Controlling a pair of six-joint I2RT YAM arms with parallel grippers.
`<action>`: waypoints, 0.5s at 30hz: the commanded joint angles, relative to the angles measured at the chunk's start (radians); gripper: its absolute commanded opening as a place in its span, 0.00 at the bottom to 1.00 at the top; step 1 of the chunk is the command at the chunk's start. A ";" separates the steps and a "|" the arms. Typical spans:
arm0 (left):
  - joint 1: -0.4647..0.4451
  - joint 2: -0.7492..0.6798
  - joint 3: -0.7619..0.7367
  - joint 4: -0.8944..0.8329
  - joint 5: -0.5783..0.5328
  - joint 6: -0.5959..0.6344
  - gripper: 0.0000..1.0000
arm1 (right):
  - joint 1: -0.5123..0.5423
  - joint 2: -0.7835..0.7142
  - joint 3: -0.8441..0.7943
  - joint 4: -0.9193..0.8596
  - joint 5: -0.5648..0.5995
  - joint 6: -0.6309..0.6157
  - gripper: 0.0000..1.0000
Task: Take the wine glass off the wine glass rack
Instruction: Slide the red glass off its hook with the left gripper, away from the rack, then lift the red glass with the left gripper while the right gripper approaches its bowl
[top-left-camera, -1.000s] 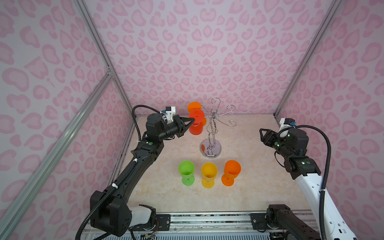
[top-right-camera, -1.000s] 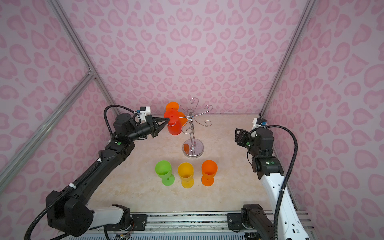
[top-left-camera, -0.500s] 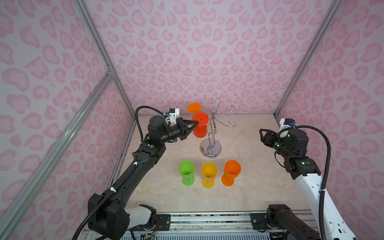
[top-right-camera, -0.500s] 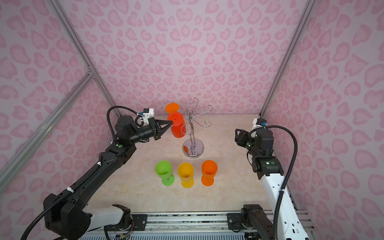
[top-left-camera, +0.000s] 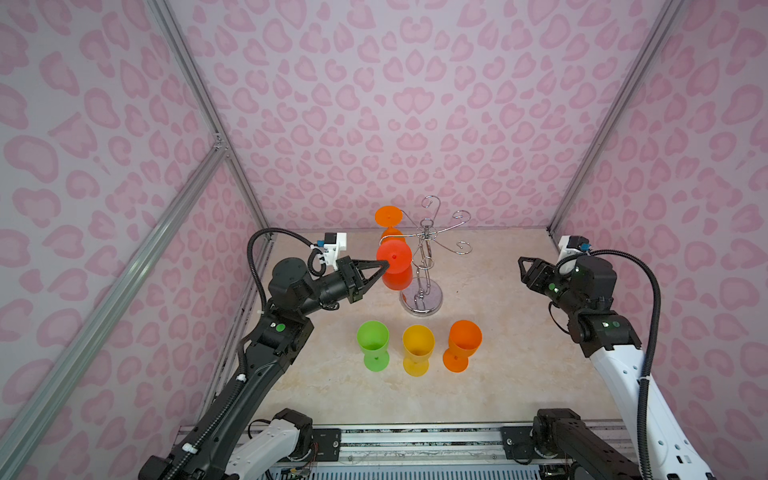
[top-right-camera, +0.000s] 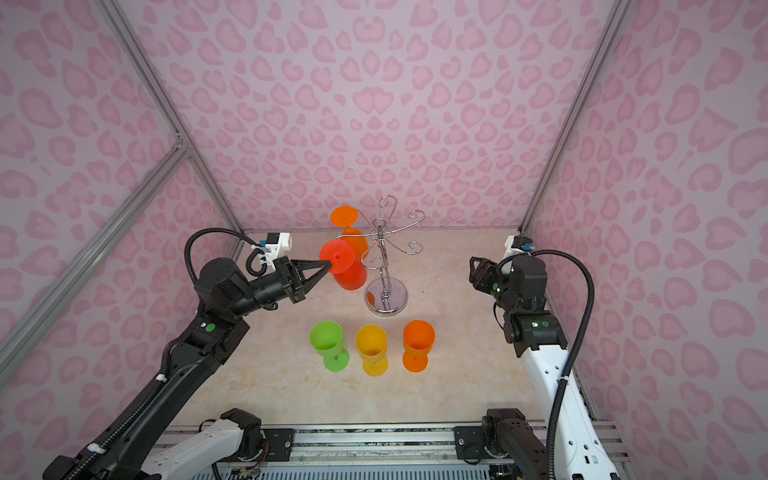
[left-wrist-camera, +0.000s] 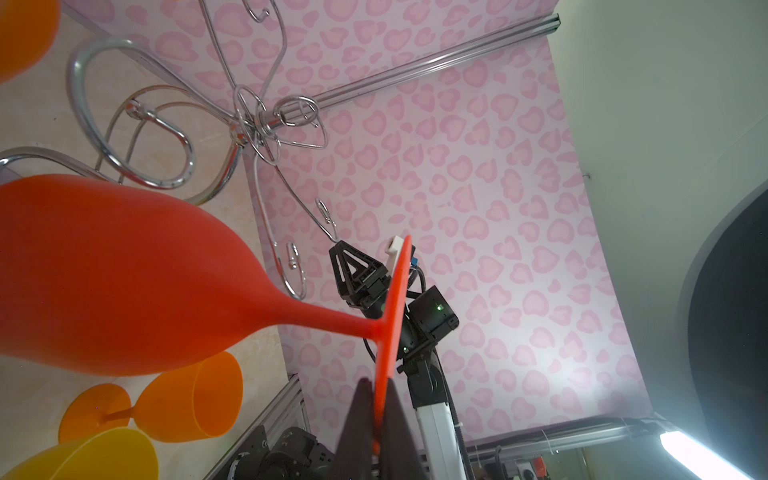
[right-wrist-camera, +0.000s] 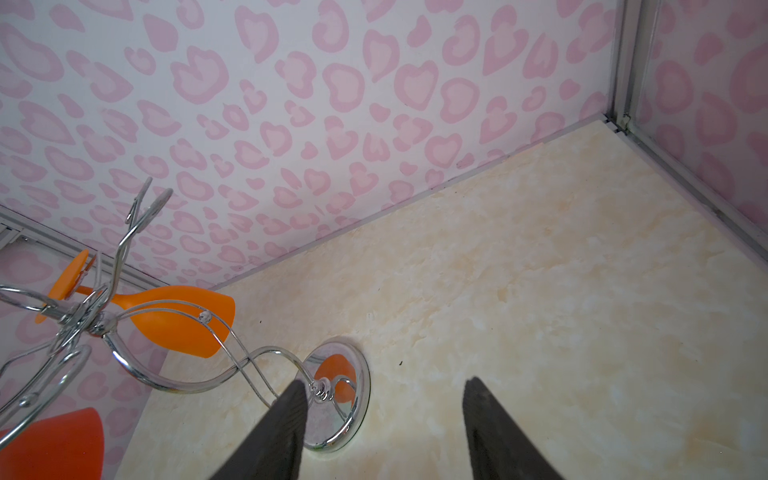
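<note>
Wine glass, red: being held upside down just left of wine glass rack, its foot being pinched edge-on by left gripper, jaws narrow. Right gripper: hovering well right of rack, jaws apart, gripping nothing. Beige marbled table lying beneath; pink heart-print walls enclosing.

both top views look down from high at the front onto the whole worktop, facing the back wall. the left wrist view sits close against the red wine glass, tilted upward. the right wrist view looks down over the worktop; all four share the wine glass rack.
</note>
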 joint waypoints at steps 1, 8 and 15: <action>0.006 -0.050 -0.001 0.003 0.076 0.005 0.03 | 0.001 0.011 0.006 0.025 -0.019 0.002 0.60; 0.021 -0.155 0.145 -0.186 0.110 0.183 0.03 | 0.000 0.013 0.015 0.041 -0.054 0.008 0.59; 0.021 -0.161 0.226 -0.048 0.112 0.233 0.03 | 0.000 -0.027 -0.025 0.230 -0.228 0.088 0.57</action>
